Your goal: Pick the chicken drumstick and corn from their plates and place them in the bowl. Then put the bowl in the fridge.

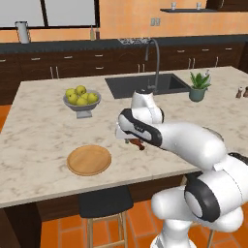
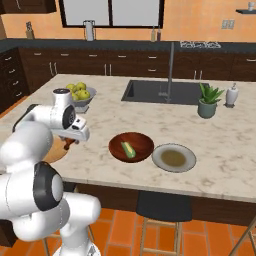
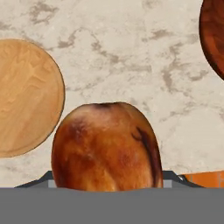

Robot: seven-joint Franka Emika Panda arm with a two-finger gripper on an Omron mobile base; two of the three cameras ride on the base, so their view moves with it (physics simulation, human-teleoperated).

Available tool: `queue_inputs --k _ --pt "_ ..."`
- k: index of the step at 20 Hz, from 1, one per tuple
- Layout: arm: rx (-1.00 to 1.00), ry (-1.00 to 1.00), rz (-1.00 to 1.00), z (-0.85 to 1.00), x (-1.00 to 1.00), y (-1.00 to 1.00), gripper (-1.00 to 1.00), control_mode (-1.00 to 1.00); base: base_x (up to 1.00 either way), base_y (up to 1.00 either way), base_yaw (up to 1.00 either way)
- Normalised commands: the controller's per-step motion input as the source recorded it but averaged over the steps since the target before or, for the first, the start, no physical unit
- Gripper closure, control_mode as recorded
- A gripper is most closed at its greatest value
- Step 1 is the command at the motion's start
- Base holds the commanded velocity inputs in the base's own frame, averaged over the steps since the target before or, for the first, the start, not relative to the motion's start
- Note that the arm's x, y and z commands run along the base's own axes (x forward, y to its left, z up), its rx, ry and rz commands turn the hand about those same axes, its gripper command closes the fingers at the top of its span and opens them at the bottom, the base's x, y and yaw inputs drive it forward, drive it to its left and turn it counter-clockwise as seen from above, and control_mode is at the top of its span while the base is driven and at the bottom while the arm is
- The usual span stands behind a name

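Observation:
My gripper (image 1: pixel 131 140) is shut on the reddish-brown chicken drumstick (image 1: pixel 138 144), holding it just above the marble counter. In the hand view the drumstick (image 3: pixel 107 146) bulges up large from the bottom between the fingertips. To its left lies the bare tan wooden plate (image 1: pixel 89 160) (image 3: pixel 22 96). From the right base view, the gripper (image 2: pixel 71 139) and drumstick (image 2: pixel 68 144) hang left of the dark wooden bowl (image 2: pixel 142 141), which holds the corn (image 2: pixel 128 149). The bowl's edge (image 3: pixel 214 35) shows top right in the hand view. Right of the bowl sits the grey plate (image 2: pixel 173 158). The fridge is out of view.
A grey footed bowl of yellow-green fruit (image 1: pixel 81 99) stands at the back left of the island. The sink (image 2: pixel 160 91) with its tall faucet and a potted plant (image 2: pixel 209 101) are further back. A dark stool (image 1: pixel 104 203) stands below the counter's front edge.

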Motion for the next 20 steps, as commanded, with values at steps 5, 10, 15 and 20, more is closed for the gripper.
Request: queue_inputs --k 5,10,15,20 --pt "0.01 0.12 -0.04 0.12 0.18 -1.00 1.00 -1.00 0.00 0.00 0.00" --pt "0.00 0.10 0.00 -0.03 0.34 -1.00 1.00 -1.00 0.00 0.00 0.00" --pt "0.00 0.18 0.00 -0.23 0.70 -0.94 1.00 -1.00 0.00 0.00 0.00" --pt "-0.03 0.15 0.00 -0.57 0.42 -0.35 1.00 -1.00 0.00 0.00 0.00"
